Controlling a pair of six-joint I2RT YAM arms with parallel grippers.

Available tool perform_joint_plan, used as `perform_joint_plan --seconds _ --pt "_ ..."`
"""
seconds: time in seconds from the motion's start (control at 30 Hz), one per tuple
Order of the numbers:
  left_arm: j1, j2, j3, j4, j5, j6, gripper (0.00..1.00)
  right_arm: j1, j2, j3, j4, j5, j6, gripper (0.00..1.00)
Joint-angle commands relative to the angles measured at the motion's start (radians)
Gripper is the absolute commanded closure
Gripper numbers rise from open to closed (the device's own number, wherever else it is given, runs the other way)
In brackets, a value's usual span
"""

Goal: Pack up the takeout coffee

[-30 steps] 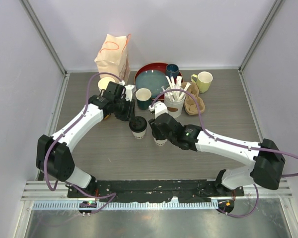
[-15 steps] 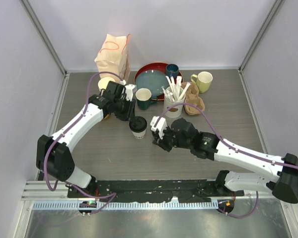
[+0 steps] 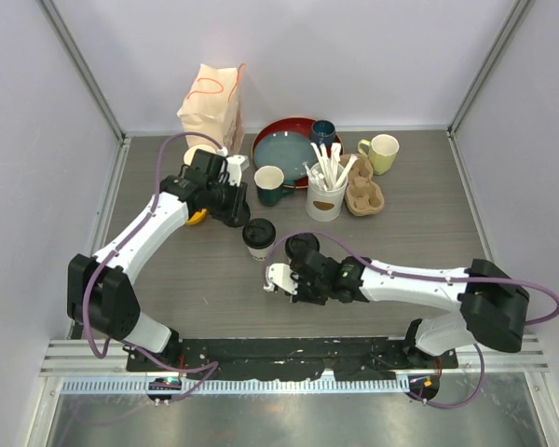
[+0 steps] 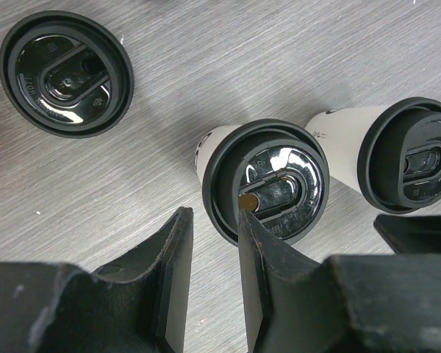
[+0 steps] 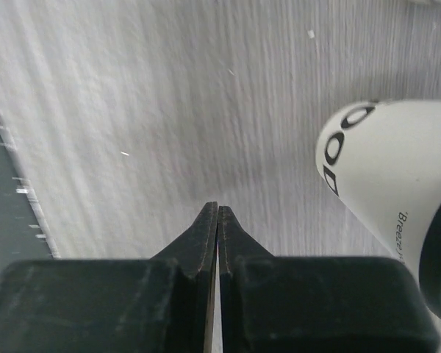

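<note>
Nearest, the right gripper (image 5: 217,209) is pinched fully shut on nothing, just beside one lidded cup (image 3: 303,248). The second cup (image 3: 258,236) stands upright on the table just beyond, with the left gripper (image 4: 213,217) half open and empty over it. All three cups are probably light, thin-walled and crushable, with slick lids, so hold the paper wall below the lid, gently.
</note>
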Motion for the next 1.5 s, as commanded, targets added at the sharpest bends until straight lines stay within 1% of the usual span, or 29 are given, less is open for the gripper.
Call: perform_joint_plan --seconds 0.0,0.07,0.1,0.17,0.2,0.3,0.4,0.5,0.67,0.87,1.17,1.3,1.47 --pt "0.017 -0.034 0.035 0.014 0.019 0.013 0.66 0.001 0.068 0.009 -0.001 0.228 -0.064 0.94" --pt "0.017 -0.031 0.035 0.015 0.022 0.012 0.66 0.001 0.095 0.011 0.021 0.28 -0.083 0.94" --pt "0.017 -0.029 0.035 0.015 0.022 0.013 0.66 0.003 0.099 0.003 0.059 0.332 -0.091 0.94" --pt "0.02 -0.026 0.035 0.015 0.022 0.016 0.66 0.003 0.103 -0.011 0.114 0.376 -0.129 0.94" --pt "0.023 -0.026 0.035 0.015 0.019 0.016 0.66 0.003 0.105 -0.029 0.175 0.395 -0.143 0.94" --pt "0.029 -0.029 0.035 0.015 0.022 0.018 0.66 0.001 0.125 -0.04 0.275 0.409 -0.167 0.94" --pt "0.034 -0.029 0.037 0.016 0.022 0.019 0.66 -0.011 0.157 -0.02 0.326 0.423 -0.161 0.94" --pt "0.038 -0.031 0.04 0.013 0.023 0.021 0.66 -0.032 0.22 0.02 0.337 0.458 -0.144 0.93" --pt "0.046 -0.033 0.043 0.011 0.023 0.022 0.66 -0.063 0.336 0.104 0.319 0.52 -0.071 0.93" --pt "0.052 -0.031 0.046 0.008 0.022 0.024 0.66 -0.114 0.43 0.192 0.334 0.534 -0.051 0.93" --pt "0.057 -0.017 0.044 0.01 0.014 0.032 0.66 -0.169 0.407 0.183 0.382 0.477 -0.048 0.92" --pt "0.061 -0.008 0.061 0.004 0.016 0.033 0.66 -0.193 0.422 0.201 0.385 0.471 -0.058 0.92" --pt "0.072 -0.017 0.072 -0.001 0.016 0.044 0.66 -0.193 0.454 0.218 0.383 0.462 -0.066 0.91"
